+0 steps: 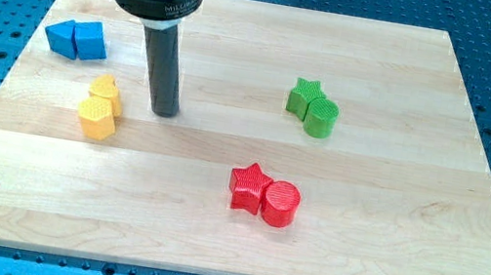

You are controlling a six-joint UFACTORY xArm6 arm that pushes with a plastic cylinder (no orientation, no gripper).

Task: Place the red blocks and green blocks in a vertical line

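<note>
A red star block [247, 185] and a red cylinder [280, 203] sit touching, below the board's middle. A green star block [304, 97] and a green cylinder [322, 117] sit touching, right of centre toward the view's top. My tip [166, 111] rests on the board left of centre. It is just right of the yellow blocks and far left of both the red and green pairs, touching none of them.
Two yellow blocks [101, 107] sit together at the left, close to my tip. Two blue blocks [76, 39] sit at the upper left. The wooden board [384, 258] lies on a blue perforated table.
</note>
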